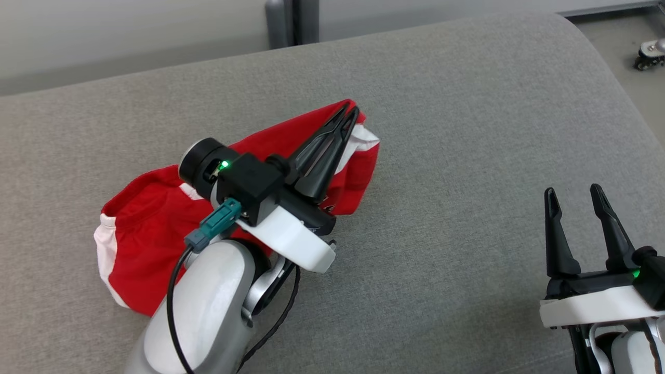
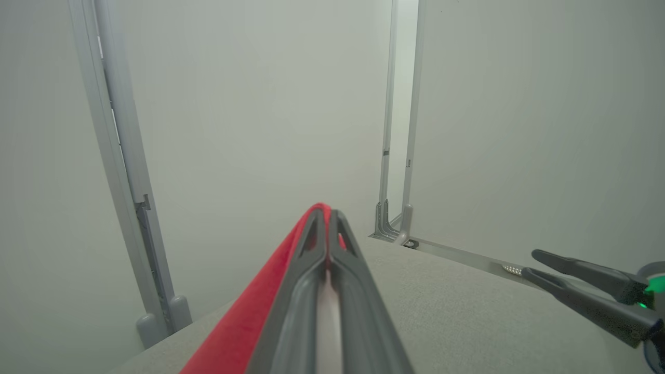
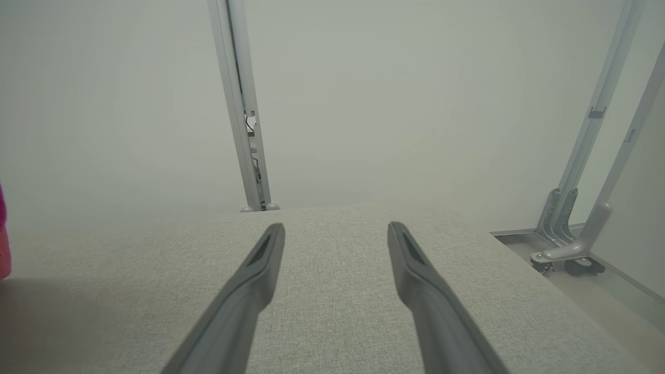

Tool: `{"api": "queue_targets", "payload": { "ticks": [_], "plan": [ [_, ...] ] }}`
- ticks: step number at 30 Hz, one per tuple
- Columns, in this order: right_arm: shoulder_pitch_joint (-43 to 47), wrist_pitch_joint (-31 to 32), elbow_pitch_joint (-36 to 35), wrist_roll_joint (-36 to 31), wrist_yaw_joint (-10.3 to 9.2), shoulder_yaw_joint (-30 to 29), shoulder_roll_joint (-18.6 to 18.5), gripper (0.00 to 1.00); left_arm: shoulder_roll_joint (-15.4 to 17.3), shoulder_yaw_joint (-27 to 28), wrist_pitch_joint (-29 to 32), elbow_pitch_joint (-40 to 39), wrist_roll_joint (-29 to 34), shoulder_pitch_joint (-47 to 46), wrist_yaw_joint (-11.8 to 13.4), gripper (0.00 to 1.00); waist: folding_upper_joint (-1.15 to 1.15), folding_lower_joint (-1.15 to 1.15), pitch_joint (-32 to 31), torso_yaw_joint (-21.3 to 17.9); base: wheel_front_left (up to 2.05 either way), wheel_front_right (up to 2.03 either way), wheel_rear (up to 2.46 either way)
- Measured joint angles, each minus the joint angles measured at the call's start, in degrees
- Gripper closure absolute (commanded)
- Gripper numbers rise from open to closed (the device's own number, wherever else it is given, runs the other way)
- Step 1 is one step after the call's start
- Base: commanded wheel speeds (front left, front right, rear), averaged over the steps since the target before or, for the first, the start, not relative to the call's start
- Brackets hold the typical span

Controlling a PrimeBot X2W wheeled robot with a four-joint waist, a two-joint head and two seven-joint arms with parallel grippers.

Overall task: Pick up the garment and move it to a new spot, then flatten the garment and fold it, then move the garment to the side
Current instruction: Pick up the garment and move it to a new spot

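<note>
The garment [image 1: 140,234] is red with white trim and lies crumpled on the grey cushion, left of centre in the head view. My left gripper [image 1: 349,109] is shut on its raised right corner. In the left wrist view the red cloth [image 2: 249,317] runs along the left side of the closed gripper [image 2: 328,215], its edge pinched at the tips. My right gripper [image 1: 572,193] stands open at the lower right, apart from the garment, with nothing between its fingers. The right wrist view shows my open right gripper [image 3: 336,228] above bare cushion, and a sliver of the garment [image 3: 3,244] at the left edge.
The grey cushion [image 1: 467,130] ends in a rounded edge at the top right, with floor and a caster [image 1: 649,54] beyond. Pale wall panels with metal posts [image 3: 244,104] stand behind the cushion. The right gripper [image 2: 537,263] reaches into the left wrist view at the right.
</note>
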Motion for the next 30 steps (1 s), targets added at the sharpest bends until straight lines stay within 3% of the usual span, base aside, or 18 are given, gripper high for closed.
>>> {"api": "queue_targets", "payload": {
  "ticks": [4,11,12,13,23,30],
  "plan": [
    [-0.63,-0.36,0.22,0.86,0.01,0.23,0.0,0.0,-0.57,-1.9,0.01,1.75,-0.64,-2.25,-0.15,1.0,0.0,0.0,2.1,-1.6,0.0,0.0,0.0],
    [-2.05,-1.14,1.43,2.31,0.01,0.52,0.01,0.0,-0.89,-4.0,0.15,11.47,-2.77,-2.88,-0.27,1.0,0.0,0.0,6.87,-3.5,0.0,0.0,0.0],
    [-2.33,-1.14,1.62,2.48,0.01,0.57,0.0,0.0,-0.96,-4.17,0.05,12.93,-3.7,-2.88,-0.35,0.62,0.0,0.0,7.46,-3.54,0.0,0.0,0.0],
    [-2.64,-1.16,1.72,2.77,0.0,0.56,0.01,0.0,-0.98,-4.34,-0.07,14.08,-4.35,-2.88,-0.35,0.02,0.0,0.0,7.97,-3.5,0.0,0.0,0.0],
    [-4.3,-1.37,3.3,2.92,0.01,1.07,0.08,0.0,-0.66,-5.7,-5.52,19.75,-6.05,-3.05,-0.63,0.0,0.0,0.0,7.99,-0.32,0.0,0.0,0.0],
    [-4.04,-1.38,3.96,1.43,0.01,0.58,0.09,0.0,1.63,-1.76,-9.42,19.67,-6.45,0.31,3.52,0.0,0.0,0.0,5.22,3.05,0.0,0.0,0.0]
  ]
}}
